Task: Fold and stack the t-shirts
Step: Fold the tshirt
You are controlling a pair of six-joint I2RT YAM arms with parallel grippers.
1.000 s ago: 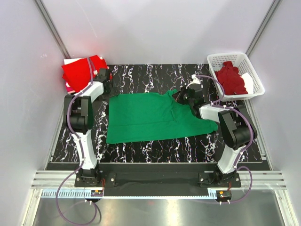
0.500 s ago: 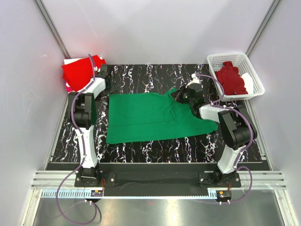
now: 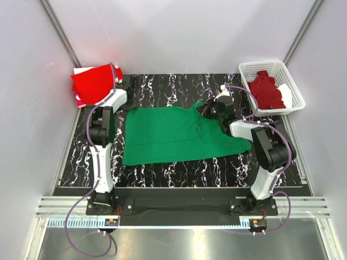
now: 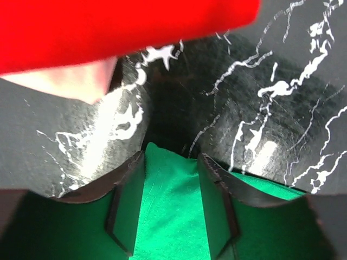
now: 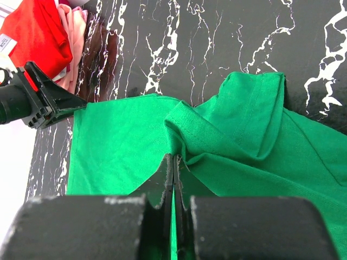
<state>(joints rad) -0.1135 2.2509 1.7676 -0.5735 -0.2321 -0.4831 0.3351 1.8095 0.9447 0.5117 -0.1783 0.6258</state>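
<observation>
I see 1 plain emerald green t-shirt (image 3: 173,135) on my black, white-veined tabletop (image 3: 173,89), 1 red t-shirt (image 3: 92,82), 1 maroon t-shirt (image 3: 265,89) in a white lattice basket (image 3: 261,65).

"What's the surface?"

"A black mat (image 3: 162,173) veined with white, like marble."

"And the white thing at the back?"

"A plastic lattice basket (image 3: 260,63). It sits at the far right corner, at the mat's edge and turned a little askew to it."

"What's around it all?"

"Plain pale walls (image 3: 179,32) on three sides, with a metal strut (image 3: 58,32) slanting up at each far corner. A ribbed metal rail (image 3: 303,207) runs along the near edge, and there's a shiny sheet (image 3: 179,244) in front of it."
</observation>
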